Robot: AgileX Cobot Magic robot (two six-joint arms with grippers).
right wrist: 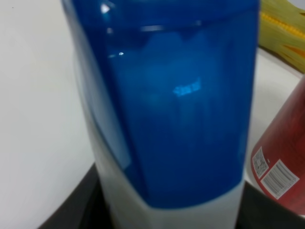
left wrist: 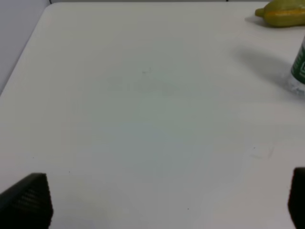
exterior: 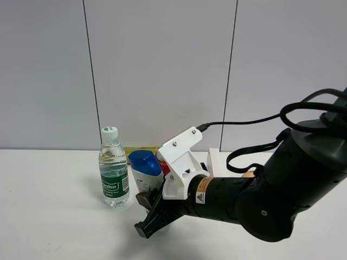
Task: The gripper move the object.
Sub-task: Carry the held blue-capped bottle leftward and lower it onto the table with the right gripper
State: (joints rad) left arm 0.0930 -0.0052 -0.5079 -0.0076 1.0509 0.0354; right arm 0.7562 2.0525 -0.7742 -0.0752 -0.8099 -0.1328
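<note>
Centrally, the white plastic shampoo bottle with blue cap (exterior: pixel 145 169) sits between a clear green-labelled water bottle (exterior: pixel 113 172) and a red can (right wrist: pixel 281 157), the can mostly hidden; open white bench (exterior: pixel 49 222) lies to the left and in front. My right fingers (exterior: pixel 149 223), closed together, cover its base; contact cannot be told. My left fingers (left wrist: pixel 29 200) stand apart over bare bench.
</note>
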